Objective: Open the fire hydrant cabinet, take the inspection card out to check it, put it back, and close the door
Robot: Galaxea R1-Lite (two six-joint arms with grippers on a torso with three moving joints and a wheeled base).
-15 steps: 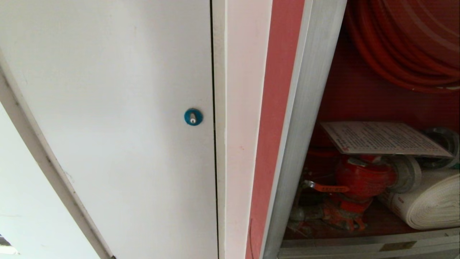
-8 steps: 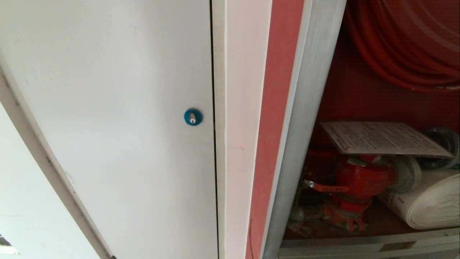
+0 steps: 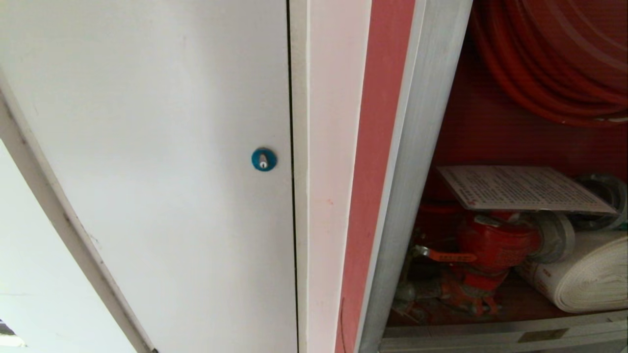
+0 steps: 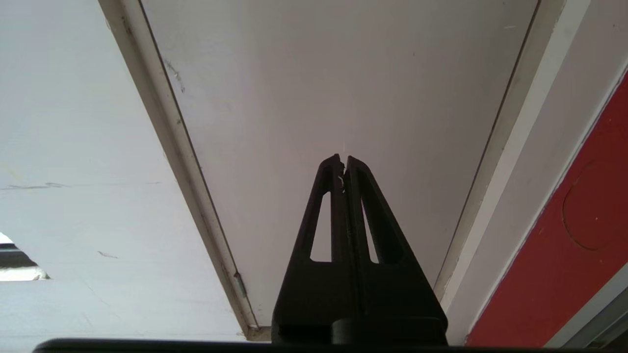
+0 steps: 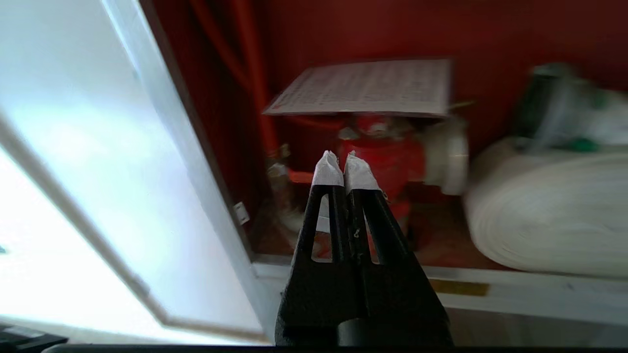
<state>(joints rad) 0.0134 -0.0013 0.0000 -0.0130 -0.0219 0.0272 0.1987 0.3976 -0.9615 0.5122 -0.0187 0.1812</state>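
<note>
The fire hydrant cabinet (image 3: 422,162) stands open on the right of the head view, silver-framed and red inside. The inspection card (image 3: 520,189) lies flat on top of the red valve (image 3: 493,245); the right wrist view shows the inspection card (image 5: 365,88) too. My right gripper (image 5: 344,164) is shut and empty, outside the opening, pointing at the valve (image 5: 387,162) below the card. My left gripper (image 4: 342,159) is shut and empty, parked facing the white door. The cabinet's glass door is out of view. Neither arm shows in the head view.
A plain white door (image 3: 162,162) with a blue round lock (image 3: 264,159) fills the left of the head view. A red hose reel (image 3: 554,59) hangs above the card, and a white rolled hose (image 3: 584,279) lies right of the valve. The cabinet's silver sill (image 5: 490,289) crosses below.
Nothing has moved in the head view; card, valve and hose lie as before.
</note>
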